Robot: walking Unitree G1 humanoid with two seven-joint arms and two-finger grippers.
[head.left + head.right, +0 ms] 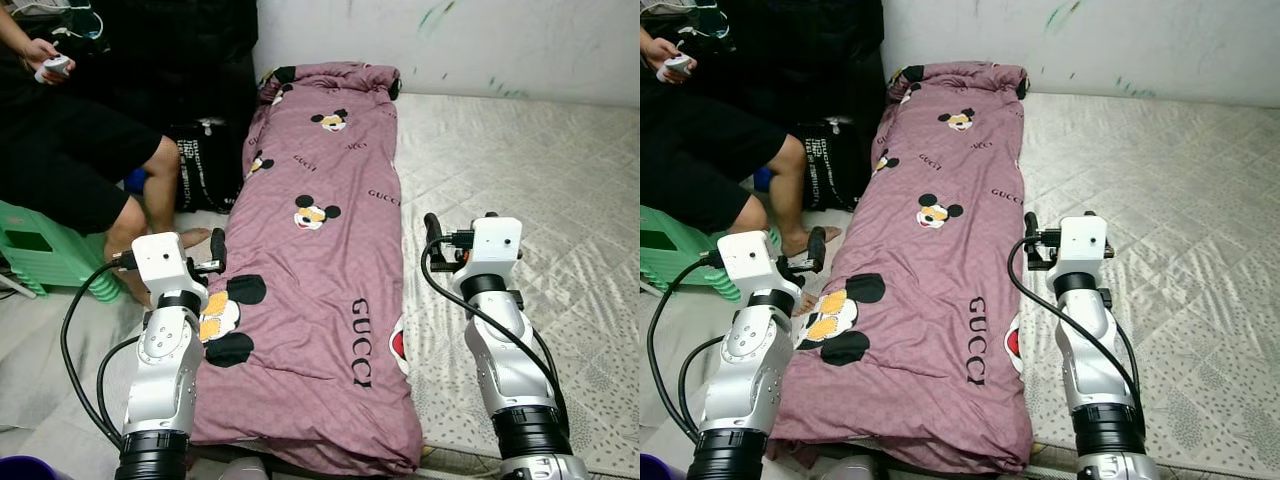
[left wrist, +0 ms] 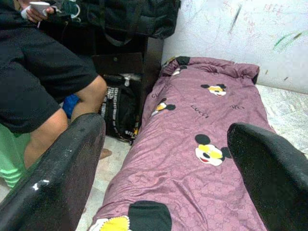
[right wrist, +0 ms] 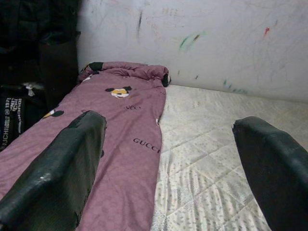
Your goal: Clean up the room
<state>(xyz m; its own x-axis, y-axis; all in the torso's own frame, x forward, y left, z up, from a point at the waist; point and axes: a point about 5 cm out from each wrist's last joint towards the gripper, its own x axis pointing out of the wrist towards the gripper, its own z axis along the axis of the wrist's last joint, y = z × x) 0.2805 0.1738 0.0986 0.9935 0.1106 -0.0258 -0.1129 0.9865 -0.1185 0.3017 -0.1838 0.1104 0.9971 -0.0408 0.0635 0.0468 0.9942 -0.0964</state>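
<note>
Blanket (image 1: 320, 250) lies long, folded on the mattress (image 1: 520, 180) | left gripper (image 2: 163, 173) and right gripper (image 3: 168, 168) spread wide, holding nothing | I think I should pinch both near corners evenly; the near edge looks bunched.

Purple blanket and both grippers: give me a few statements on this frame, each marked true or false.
1. The purple blanket lies folded lengthwise along the mattress's left edge. True.
2. The left gripper is shut on the blanket. False: its fingers are spread open and hold nothing.
3. The right gripper is open beside the blanket's right edge. True.
4. A person sits on a green stool at the robot's left. True.
5. The blanket is plain, without print. False: it carries cartoon mouse heads and lettering.
</note>
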